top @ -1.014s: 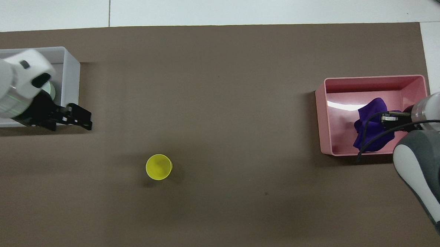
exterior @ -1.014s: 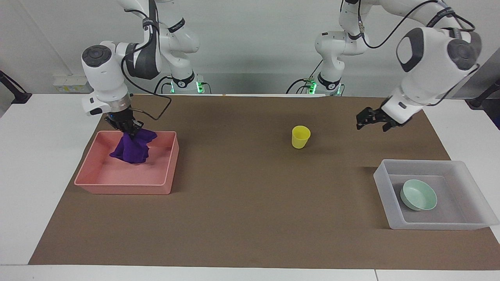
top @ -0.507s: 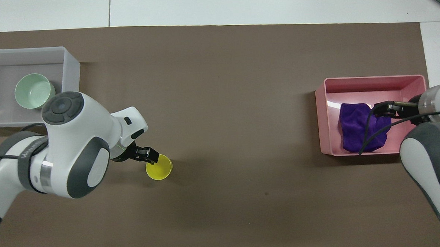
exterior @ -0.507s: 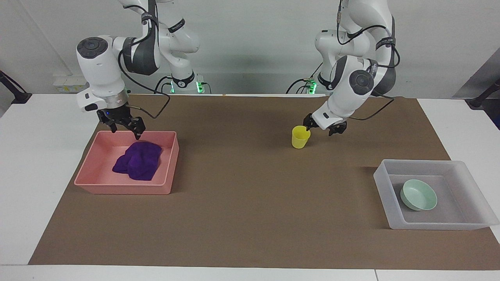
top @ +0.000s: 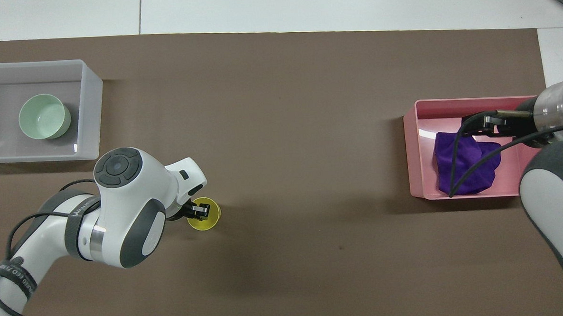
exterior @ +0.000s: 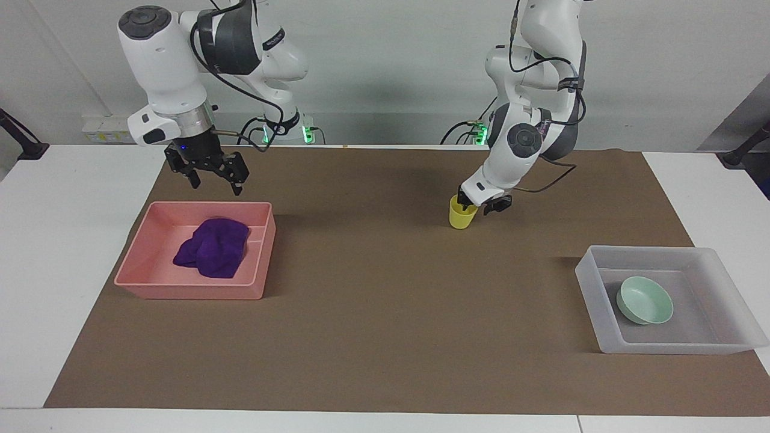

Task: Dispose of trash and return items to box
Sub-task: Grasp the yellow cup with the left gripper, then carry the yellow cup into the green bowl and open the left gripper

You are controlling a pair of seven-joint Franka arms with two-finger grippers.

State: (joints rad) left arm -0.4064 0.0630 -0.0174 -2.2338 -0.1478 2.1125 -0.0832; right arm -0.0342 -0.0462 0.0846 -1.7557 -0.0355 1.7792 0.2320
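Cup (exterior: pixel 461 216) first, since it's nearest the robots — a small yellow one, seen upright on the brown mat (exterior: pixel 373 313) roughly mid-table, a bit toward the left arm's end. The left gripper (exterior: pixel 479 207) is planted right at its rim: one finger looks to be dipped inside the cup and the other is outside on the wall, so the rim is straddled. Whether the wall is actually being pinched can't be told from either view. In the overhead view the gripper (top: pixel 199 211) is seen sitting over the cup (top: pixel 207 217) at the rim's edge nearest the left arm.

Over at the right arm's end, the right gripper (exterior: pixel 215 173) is held up in the air above the middle of the pink tray (exterior: pixel 141 264), fingers spread apart, nothing held in them. The purple rag (exterior: pixel 212 246) is lying bunched up on the tray floor, well clear of the fingers. From overhead the rag (top: pixel 471 161) is partly crossed by the arm's black cable, and the tray's wall (top: pixel 412 157) is seen plainly.

Farthest out — the frosted white box (exterior: pixel 592 288) at the left arm's end, with the mint-green bowl (exterior: pixel 645 299) sitting upright inside it. In the overhead view the bowl (top: pixel 43 116) is seen well inside the box (top: pixel 92 114).
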